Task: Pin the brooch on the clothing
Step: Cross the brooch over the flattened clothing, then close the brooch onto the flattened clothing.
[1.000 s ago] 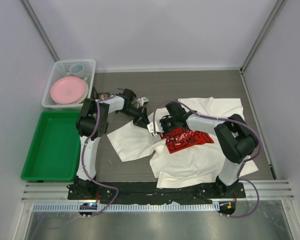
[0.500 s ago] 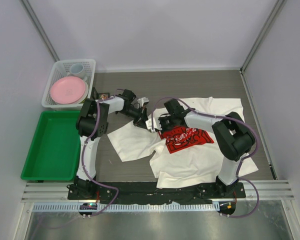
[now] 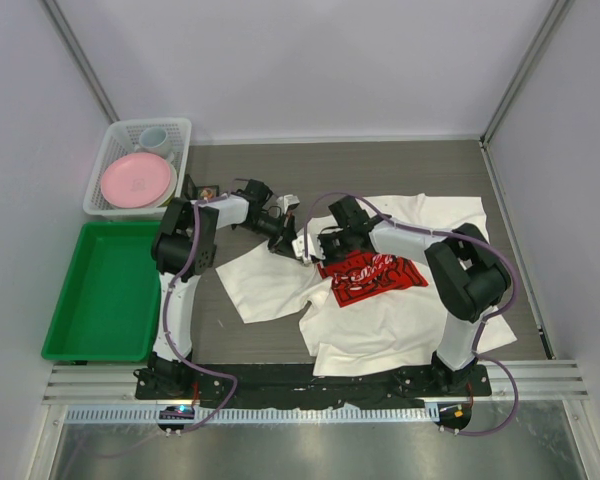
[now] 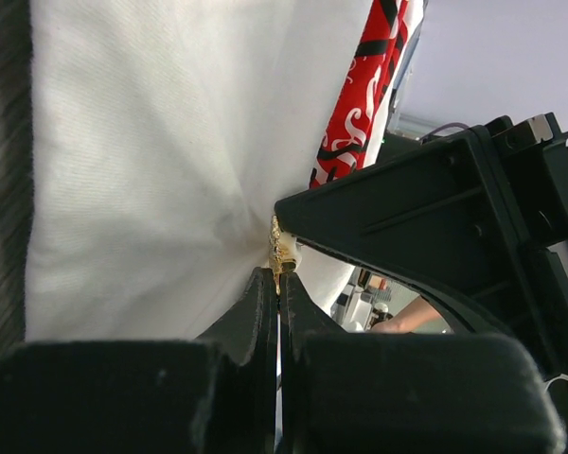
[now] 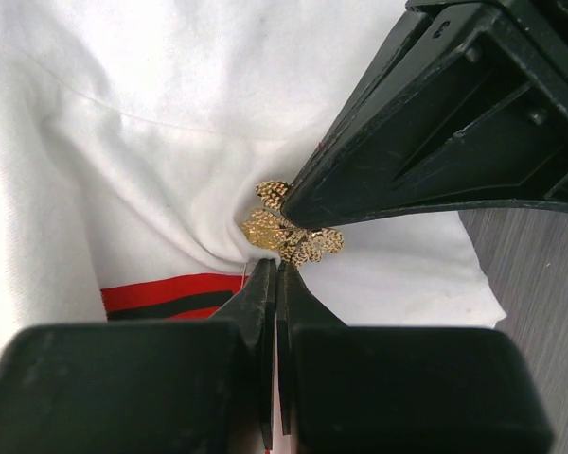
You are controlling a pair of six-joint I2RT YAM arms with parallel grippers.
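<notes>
The clothing, a white T-shirt with a red print, lies crumpled on the table. The brooch, a gold leafy piece, sits on a pinched white fold near the print. Both grippers meet at it from opposite sides. My left gripper is shut, its tips nipping the edge of the brooch; it shows as the black finger in the right wrist view. My right gripper is shut on the fabric fold just under the brooch. In the top view the left gripper and right gripper nearly touch.
A green tray stands at the left edge. Behind it a white basket holds a pink plate and a cup. Metal frame posts rise at the back corners. Bare grey table lies behind the shirt.
My left gripper's jaws closed the last bit onto the brooch. The right arm shifted slightly left, its gripper staying in place on the fold.
</notes>
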